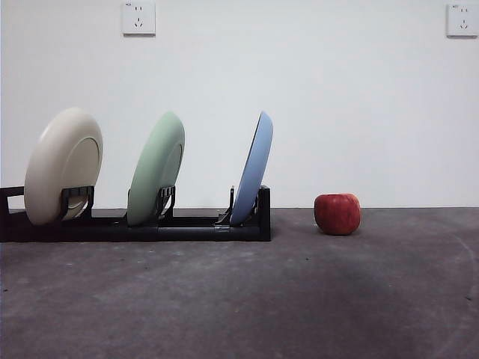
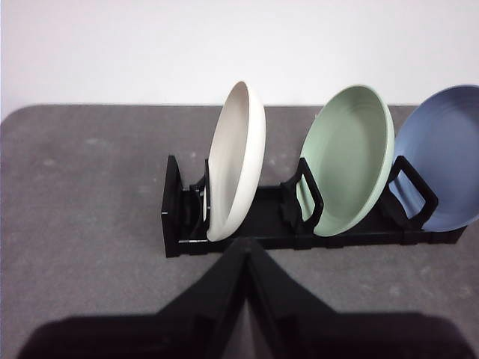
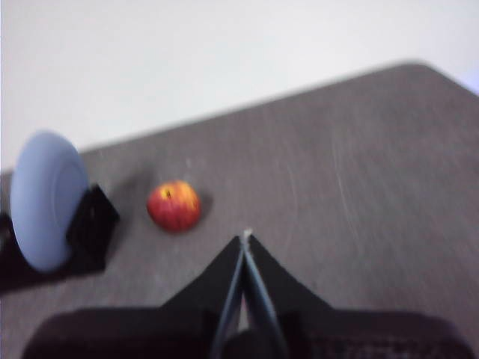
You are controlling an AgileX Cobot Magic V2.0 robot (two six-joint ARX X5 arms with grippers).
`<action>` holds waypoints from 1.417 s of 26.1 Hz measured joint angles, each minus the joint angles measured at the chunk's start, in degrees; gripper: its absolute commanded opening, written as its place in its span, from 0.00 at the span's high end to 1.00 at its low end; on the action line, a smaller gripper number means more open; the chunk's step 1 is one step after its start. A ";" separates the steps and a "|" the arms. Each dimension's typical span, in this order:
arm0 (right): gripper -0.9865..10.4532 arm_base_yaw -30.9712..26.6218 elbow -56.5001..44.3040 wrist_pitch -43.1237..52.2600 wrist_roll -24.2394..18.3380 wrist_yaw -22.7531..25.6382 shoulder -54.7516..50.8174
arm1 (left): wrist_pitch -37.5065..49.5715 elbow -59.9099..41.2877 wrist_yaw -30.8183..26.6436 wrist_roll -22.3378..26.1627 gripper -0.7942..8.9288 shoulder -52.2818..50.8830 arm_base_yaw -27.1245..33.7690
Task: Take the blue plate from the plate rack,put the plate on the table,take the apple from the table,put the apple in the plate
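Both grippers have their two black jaws pressed together, tip to tip, holding nothing and touching nothing. The left gripper hangs above the table, facing the near side of the rack. The right gripper hangs over bare table, well apart from the apple. Neither arm appears in the front view.

In the front view, the long black rack sits toward the left edge of the table, near its far edge by the white wall. Three plates stand on edge in it, all tilted the same way: a cream plate, a green plate, then the blue plate in the end slot nearest the apple. The red apple rests on the table just beyond that end of the rack, apart from it.

The left wrist view shows the plates' hollow faces, which are turned away in the front view: cream plate, green plate, and blue plate, the last cut off at the picture's edge. The apple is out of that view.

The right wrist view is blurred. It shows the back of the blue plate, the end of the rack and the apple; the other plates are out of frame. Two wall sockets show only in the front view.
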 measured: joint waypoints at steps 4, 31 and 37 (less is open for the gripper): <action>0.91 0.00 7.30 -7.72 0.02 -0.02 6.40 | -4.81 6.67 0.00 0.00 0.92 6.34 0.00; 0.91 0.00 21.51 -18.18 -0.02 -20.52 38.14 | -30.45 78.62 19.43 -1.20 0.92 75.17 -15.82; 0.91 0.00 21.51 -18.49 -0.02 -20.52 38.16 | -27.17 85.70 22.40 -4.28 0.92 86.27 -21.31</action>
